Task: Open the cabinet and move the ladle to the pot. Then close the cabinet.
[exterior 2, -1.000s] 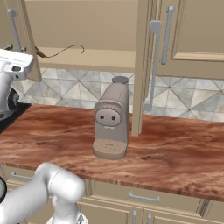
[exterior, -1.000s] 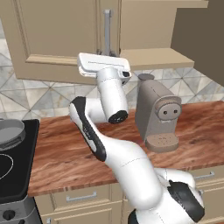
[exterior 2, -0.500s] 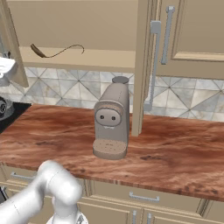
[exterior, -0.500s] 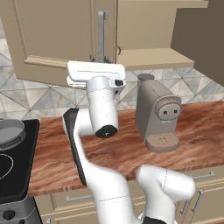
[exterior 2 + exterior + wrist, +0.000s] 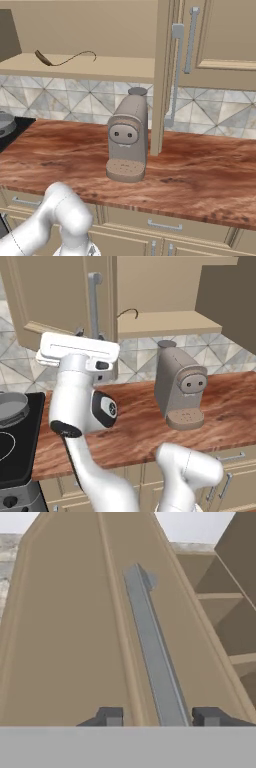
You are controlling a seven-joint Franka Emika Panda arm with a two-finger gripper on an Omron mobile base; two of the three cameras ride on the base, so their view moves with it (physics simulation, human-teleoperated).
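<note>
**Item record: cabinet doors swung out, ladle still on the shelf**

**Cabinet** [image 5: 60, 301]. Tan wall unit across the top of both base views. Both panelled doors stand swung outward; the interior shelf [image 5: 100, 67] is exposed. The left door's silver bar handle [image 5: 152, 657] runs up the middle of the hand view, from bottom centre to upper centre.

**Gripper** [image 5: 157, 717]. At the bottom of the hand view its two dark tips straddle the foot of that bar, one on each side, with a visible gap between tip and bar. Jaws apart; whether they touch the bar cannot be told. Nothing is grasped. In the left base view the white hand sits at left centre, just below and in front of the left door.

**Ladle** [image 5: 65, 59]. Lies flat on the open shelf, upper left of the right base view; dark bowl toward the left of the frame, thin curved handle trailing right. Its long axis runs along the shelf, roughly parallel to the front edge.

**Pot** [image 5: 11, 406]. Grey, on the black stove at the left edge of the left base view.

**Governing relation.** Judged from the left base view, the ladle [image 5: 127, 313] lies up and to the right of the hand, beyond the door's edge. The hand likely must clear the door before reaching in.
</note>
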